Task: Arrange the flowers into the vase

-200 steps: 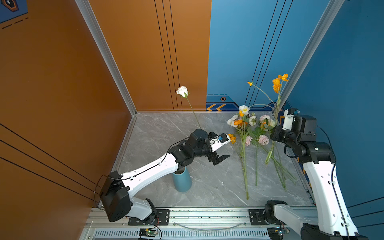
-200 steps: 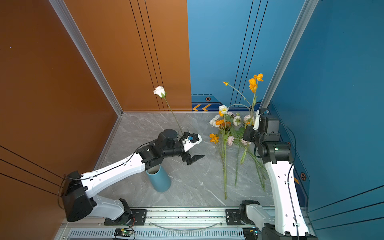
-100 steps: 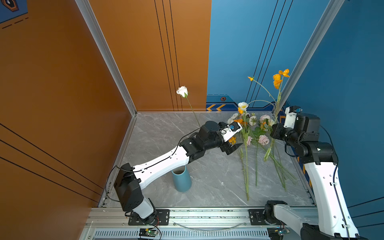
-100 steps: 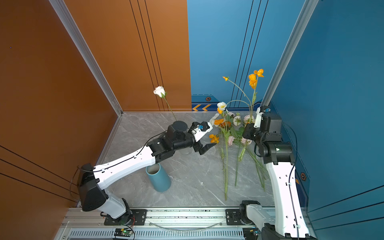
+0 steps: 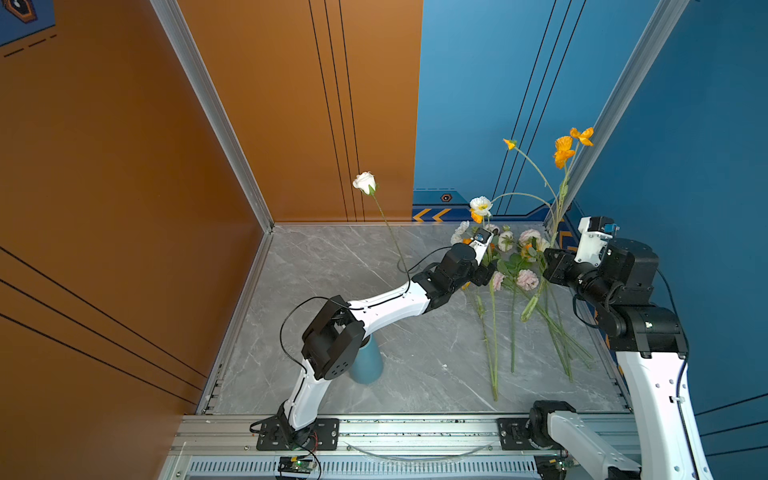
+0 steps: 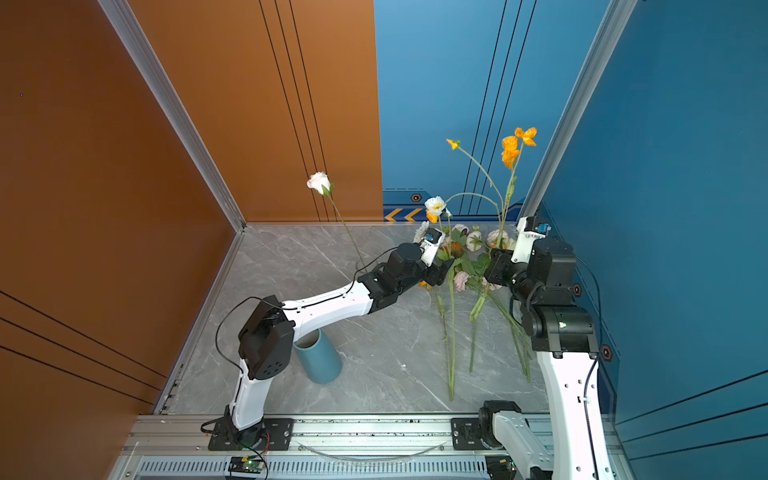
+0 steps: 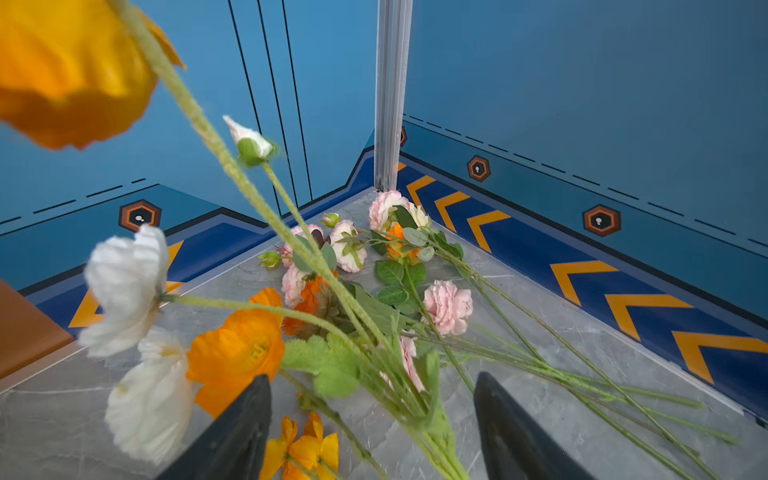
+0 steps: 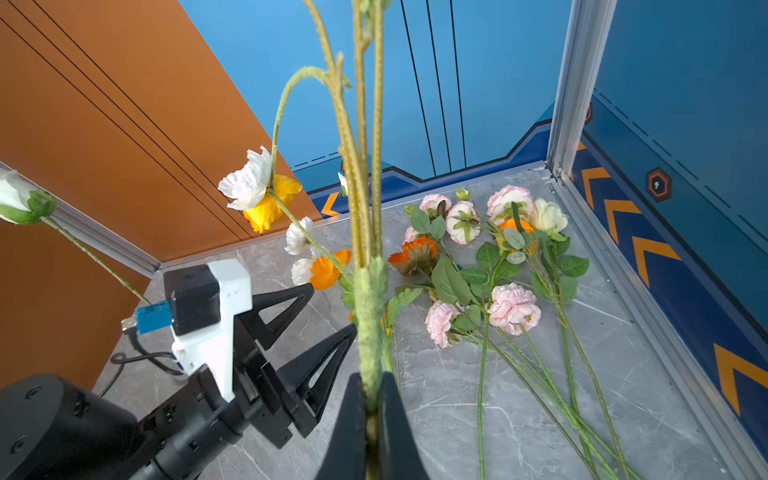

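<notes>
My right gripper (image 8: 372, 399) is shut on the thick green stem of an upright bunch of flowers (image 5: 564, 150) (image 6: 510, 146) with orange and white blooms. My left gripper (image 7: 374, 415) (image 5: 485, 272) (image 6: 441, 266) has reached across to another bunch, left of that one. It is open, and the stems (image 7: 419, 399) pass between its fingers. The blue vase (image 5: 368, 365) (image 6: 320, 359) stands near the front, partly behind my left arm. Above it rises a white rose (image 5: 365, 183) (image 6: 319, 183), its lower stem hidden by the arm. More flowers (image 5: 527, 279) (image 8: 514, 307) lie on the table.
The loose flowers lie in the far right corner by the blue wall (image 5: 685, 166), with their stems (image 5: 494, 353) pointing to the front. The grey marble table (image 5: 332, 266) is walled in orange on the left. A metal rail (image 5: 415, 428) runs along the front.
My left arm has stretched right and away from the vase to a bunch beside the one that my right gripper holds, and its fingers now flank the stems. The right gripper has raised its own bunch slightly.
</notes>
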You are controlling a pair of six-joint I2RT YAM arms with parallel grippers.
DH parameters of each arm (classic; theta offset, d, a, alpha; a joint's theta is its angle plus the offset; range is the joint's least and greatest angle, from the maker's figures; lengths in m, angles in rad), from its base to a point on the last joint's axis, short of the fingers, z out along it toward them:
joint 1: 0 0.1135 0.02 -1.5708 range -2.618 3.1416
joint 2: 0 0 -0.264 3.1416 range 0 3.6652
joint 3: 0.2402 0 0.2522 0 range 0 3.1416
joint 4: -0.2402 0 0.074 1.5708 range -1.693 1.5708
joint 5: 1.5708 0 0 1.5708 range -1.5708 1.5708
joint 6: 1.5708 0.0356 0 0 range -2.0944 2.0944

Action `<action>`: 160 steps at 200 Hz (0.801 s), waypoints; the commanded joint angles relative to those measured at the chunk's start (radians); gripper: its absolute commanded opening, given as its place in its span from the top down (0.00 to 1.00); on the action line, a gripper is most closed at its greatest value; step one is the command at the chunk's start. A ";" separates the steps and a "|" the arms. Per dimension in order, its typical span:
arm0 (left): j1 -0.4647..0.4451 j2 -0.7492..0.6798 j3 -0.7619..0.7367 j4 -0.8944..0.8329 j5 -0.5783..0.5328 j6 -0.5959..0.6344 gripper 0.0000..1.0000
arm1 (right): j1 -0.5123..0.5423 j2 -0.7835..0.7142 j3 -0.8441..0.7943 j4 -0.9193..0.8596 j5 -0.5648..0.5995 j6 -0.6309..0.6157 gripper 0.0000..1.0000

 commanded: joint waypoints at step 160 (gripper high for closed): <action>0.004 0.069 -0.006 0.442 0.056 -0.055 1.00 | -0.008 -0.066 -0.025 0.058 -0.085 0.054 1.00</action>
